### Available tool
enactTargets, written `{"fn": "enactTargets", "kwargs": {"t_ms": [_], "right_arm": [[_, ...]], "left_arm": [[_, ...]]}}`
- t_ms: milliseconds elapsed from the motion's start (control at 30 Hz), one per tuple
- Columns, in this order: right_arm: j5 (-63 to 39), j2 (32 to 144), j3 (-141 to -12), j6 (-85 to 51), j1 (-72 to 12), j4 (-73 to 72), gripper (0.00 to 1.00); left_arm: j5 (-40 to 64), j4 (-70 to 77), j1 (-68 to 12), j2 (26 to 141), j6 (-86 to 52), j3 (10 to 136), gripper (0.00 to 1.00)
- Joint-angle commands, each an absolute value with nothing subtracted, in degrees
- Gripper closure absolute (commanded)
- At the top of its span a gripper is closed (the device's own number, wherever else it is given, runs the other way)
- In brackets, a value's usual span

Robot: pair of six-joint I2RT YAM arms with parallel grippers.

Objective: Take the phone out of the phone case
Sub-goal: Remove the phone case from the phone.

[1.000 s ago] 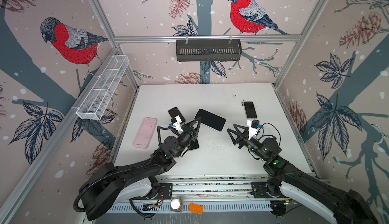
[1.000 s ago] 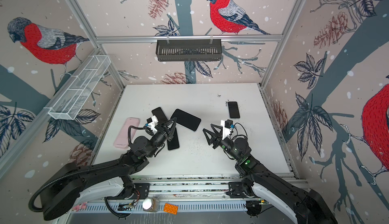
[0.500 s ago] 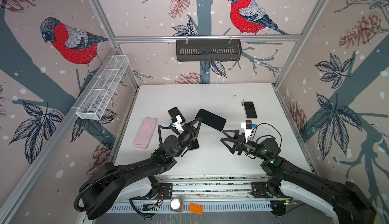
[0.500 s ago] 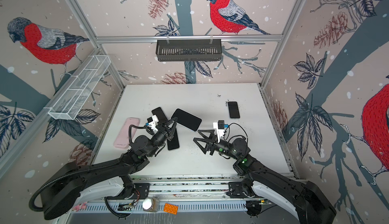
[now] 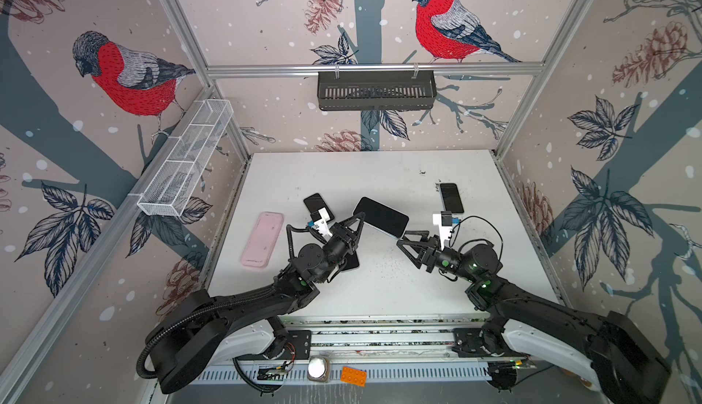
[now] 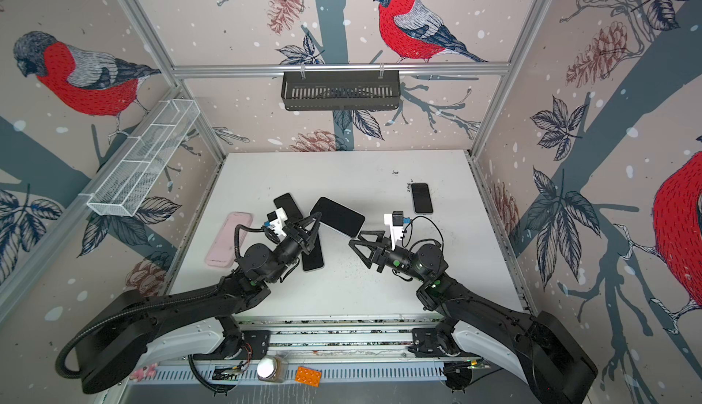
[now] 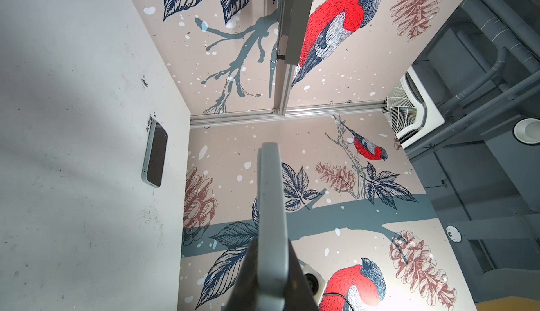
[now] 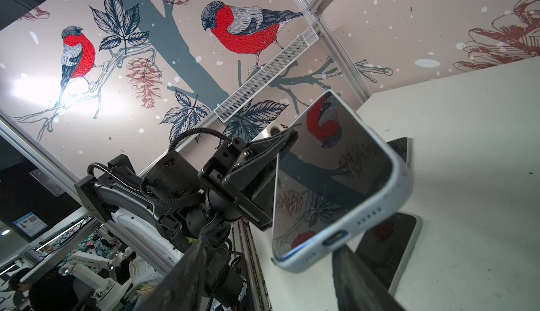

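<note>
Two grippers meet over one phone [image 5: 381, 216], which sits in its pale-blue case [image 8: 400, 183] and hangs clear of the table [image 5: 380, 288]. The left gripper [image 5: 360, 219] is clamped tight on one end of it, while the right gripper [image 5: 402, 238] stands spread and empty, its fingers [image 8: 349, 274] flanking the charging-port end. The danger appears to lie in the closing. Should the right fingers pinch glass and case together rather than the case's lip alone, any pull would work against the left gripper's narrow hold. That might twist the phone loose and drop it onto the bare handset [image 5: 351, 263] lying under the left fingers. Only the right wrist view shows the port, the speaker holes and the rim running round the screen, so the phone is plainly not yet out. Whether the right fingers touch that rim cannot be told. The left wrist view gives just a thin edge running out from between its fingers. Both top views add a pink case [image 5: 262, 239] lying to the left of the left gripper.
</note>
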State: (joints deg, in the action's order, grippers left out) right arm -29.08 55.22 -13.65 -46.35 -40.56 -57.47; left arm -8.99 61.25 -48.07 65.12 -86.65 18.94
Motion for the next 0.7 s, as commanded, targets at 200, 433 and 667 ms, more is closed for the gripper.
{"fn": "enactTargets", "kwargs": {"t_ms": [200, 433, 667], "right_arm": [[-30.2, 57.6, -14.2, -47.2, -40.6, -62.0, 0.47], [-30.2, 58.8, -14.2, -47.3, -40.8, -62.8, 0.58], [-30.1, 59.7, -14.1, -47.0, -40.8, -63.2, 0.69]], "left_arm": [[-8.3, 67.8, -48.0, 65.3, -86.8, 18.5, 1.00], [-8.2, 68.4, -47.9, 65.7, -86.9, 18.2, 1.00], [-8.0, 68.6, -48.0, 65.9, -87.0, 18.1, 1.00]]}}
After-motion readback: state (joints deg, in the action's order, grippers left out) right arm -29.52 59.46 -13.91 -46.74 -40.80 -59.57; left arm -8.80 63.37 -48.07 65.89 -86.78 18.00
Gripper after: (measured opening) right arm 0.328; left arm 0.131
